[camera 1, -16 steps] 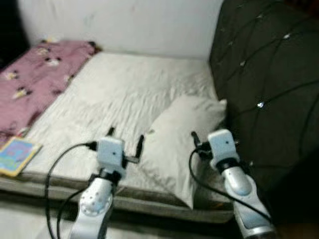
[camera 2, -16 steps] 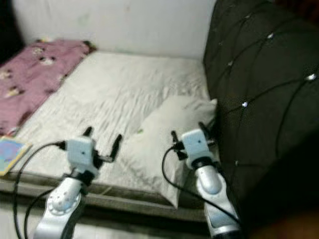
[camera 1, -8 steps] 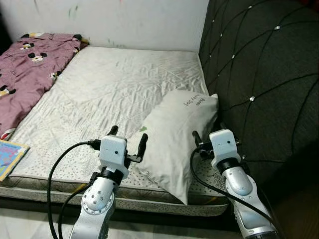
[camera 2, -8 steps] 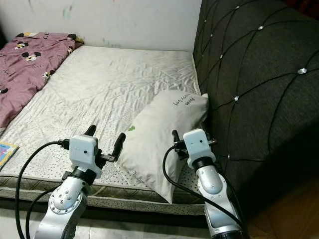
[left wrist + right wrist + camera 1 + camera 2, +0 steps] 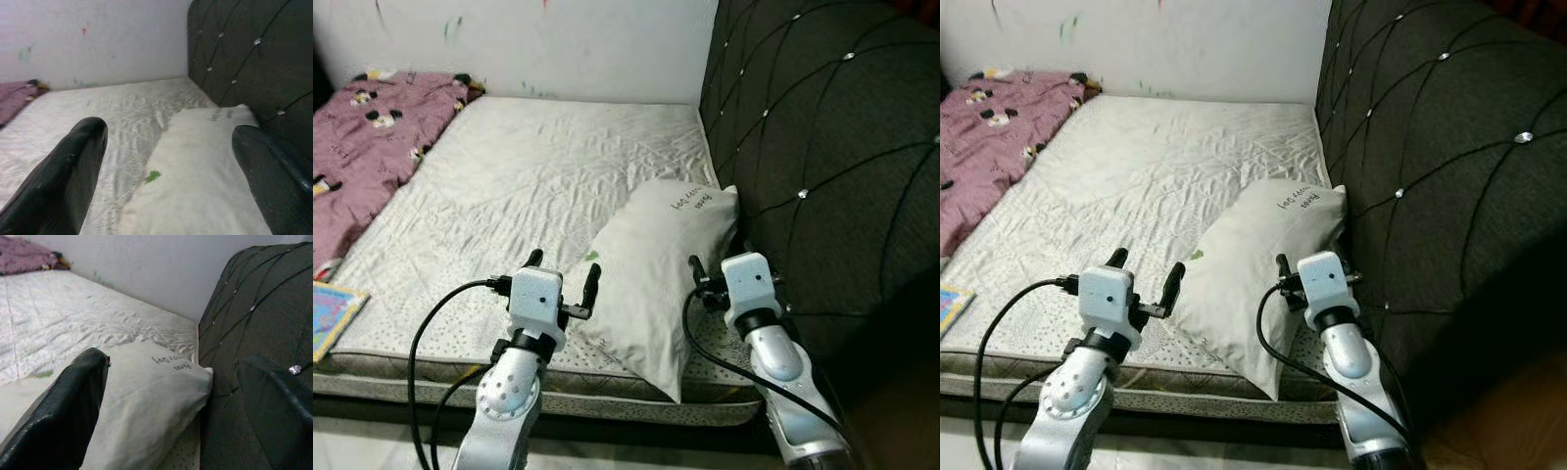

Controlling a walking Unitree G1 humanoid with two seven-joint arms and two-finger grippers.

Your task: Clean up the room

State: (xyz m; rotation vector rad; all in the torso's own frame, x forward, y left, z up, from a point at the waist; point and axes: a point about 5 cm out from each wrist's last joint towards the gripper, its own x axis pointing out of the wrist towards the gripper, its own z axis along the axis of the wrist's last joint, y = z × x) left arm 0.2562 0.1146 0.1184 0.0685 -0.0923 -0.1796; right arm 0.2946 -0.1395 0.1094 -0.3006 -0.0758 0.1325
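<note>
Tidying looks barely begun: the pillow [image 5: 658,264] lies askew on the bed [image 5: 529,176]. The left claw [image 5: 562,279] and right claw [image 5: 176,396] hover wide, empty.

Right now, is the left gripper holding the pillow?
No, the left gripper hovers open beside the pillow, its fingers closed on nothing.

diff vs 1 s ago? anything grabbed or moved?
Only the camera shifted, and the blur cleared. Nothing was grabbed or let go. The left gripper and right gripper stay open at the near edge of the mattress, either side of the white pillow's near end. Pillow, pink blanket and book lie as before.
</note>
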